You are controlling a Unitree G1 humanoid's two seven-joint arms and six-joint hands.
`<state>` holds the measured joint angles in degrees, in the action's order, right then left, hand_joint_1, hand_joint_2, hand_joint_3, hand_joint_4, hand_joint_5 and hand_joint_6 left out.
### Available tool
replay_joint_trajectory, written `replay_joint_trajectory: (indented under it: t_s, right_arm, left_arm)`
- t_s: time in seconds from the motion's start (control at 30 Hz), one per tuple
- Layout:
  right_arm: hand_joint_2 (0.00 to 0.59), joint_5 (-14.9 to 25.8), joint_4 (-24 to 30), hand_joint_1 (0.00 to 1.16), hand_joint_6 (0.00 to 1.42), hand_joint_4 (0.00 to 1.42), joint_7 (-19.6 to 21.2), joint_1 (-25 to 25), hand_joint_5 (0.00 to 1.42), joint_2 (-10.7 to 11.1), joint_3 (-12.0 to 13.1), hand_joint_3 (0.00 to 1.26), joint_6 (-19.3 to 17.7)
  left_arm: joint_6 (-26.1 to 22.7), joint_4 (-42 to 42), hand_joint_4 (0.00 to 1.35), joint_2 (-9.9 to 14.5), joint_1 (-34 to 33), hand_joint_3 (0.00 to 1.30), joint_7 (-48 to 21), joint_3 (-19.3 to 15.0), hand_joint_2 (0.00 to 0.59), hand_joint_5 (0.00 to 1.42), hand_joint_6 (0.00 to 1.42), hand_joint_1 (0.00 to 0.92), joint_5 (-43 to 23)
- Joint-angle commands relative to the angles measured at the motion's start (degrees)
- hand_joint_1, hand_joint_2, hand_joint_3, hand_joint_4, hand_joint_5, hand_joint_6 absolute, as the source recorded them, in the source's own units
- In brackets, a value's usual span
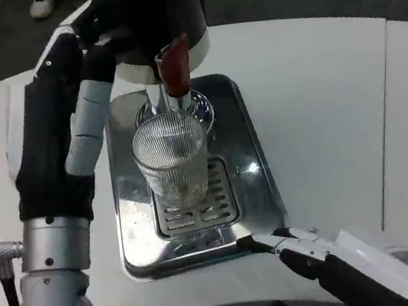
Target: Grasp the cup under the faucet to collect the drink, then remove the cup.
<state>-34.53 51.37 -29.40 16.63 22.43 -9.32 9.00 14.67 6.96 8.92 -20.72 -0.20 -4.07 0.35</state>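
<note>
Ribbed cup [172, 162] sits on the drip tray [259, 183] under the red tap lever [175, 66], left hand [94, 69] up by the dispenser w/ grip hidden, right hand [292, 246] near-right holding nothing — risk: nudging cup off-center, drink spills.

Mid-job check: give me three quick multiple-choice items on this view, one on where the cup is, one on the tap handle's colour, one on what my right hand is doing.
1. Where does the cup stand?
A. On the drip grate under the faucet
B. On the bare table
C. In the right hand

2. What colour is the tap handle?
A. Blue
B. Red
C. Green

3. The right hand is:
A. Gripping the cup
B. Pressing the handle
C. Low by the tray's front edge, holding nothing

Answers: 1 A, it sits on the slotted grate. 2 B, the lever is dark red. 3 C, its fingers lie apart from the cup.
</note>
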Motion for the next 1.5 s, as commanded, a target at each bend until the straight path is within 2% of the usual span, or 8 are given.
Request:
replay_joint_trajectory:
  t_s: [0.03,0.37,0.57,0.9,1.13,1.3,1.43,1.5]
  right_arm:
    - [0.549,0.4,0.2,0.39,0.02,0.12,0.5,0.3,0.05,-0.1,0.2,0.12,-0.4]
    - [0.549,0.7,0.1,0.39,0.02,0.12,0.8,0.4,0.05,-0.3,0.2,0.13,-0.5]
    - [0.549,0.7,0.1,0.39,0.02,0.12,1.0,0.6,0.05,-0.2,0.2,0.13,-0.5]
    - [0.549,1.0,-0.1,0.39,0.02,0.13,1.4,0.8,0.05,-0.3,0.3,0.14,-0.6]
    - [0.549,1.2,-0.2,0.39,0.02,0.13,1.9,1.0,0.05,-0.3,0.2,0.14,-0.7]
    - [0.549,1.0,-0.3,0.39,0.02,0.13,2.0,0.7,0.05,-0.3,-0.2,0.14,-0.7]
    - [0.549,1.0,-0.3,0.39,0.02,0.13,2.0,0.4,0.05,-0.3,-0.4,0.14,-0.5]
    - [0.549,1.0,-0.3,0.39,0.02,0.13,2.2,0.2,0.05,-0.5,-0.4,0.14,-0.4]
  left_arm:
    - [-0.8,-0.5,0.29,-1.1,-1.2,0.33,0.1,1.0,0.089,0.38,0.32,0.047,0.7]
    - [-2.7,-4.3,0.29,-3.3,-4.8,0.32,-1.2,2.6,0.092,0.38,0.31,0.044,-0.5]
    - [-2.6,-7.5,0.29,-3.2,-7.3,0.32,-3.1,2.9,0.094,0.37,0.30,0.045,-1.1]
    - [-2.8,-6.4,0.28,-2.8,-6.8,0.32,-6.1,3.9,0.095,0.36,0.30,0.046,-0.8]
    - [-2.4,-4.3,0.29,-2.6,-5.3,0.32,-6.1,7.5,0.095,0.36,0.30,0.046,4.3]
    - [-1.8,-4.8,0.29,-1.6,-5.2,0.32,-6.0,8.1,0.095,0.37,0.30,0.046,6.2]
    - [-1.0,-5.3,0.29,0.7,-5.4,0.32,-6.6,8.0,0.095,0.37,0.30,0.046,7.1]
    - [-0.1,-6.0,0.29,2.7,-5.4,0.32,-7.5,7.7,0.095,0.37,0.30,0.046,7.7]
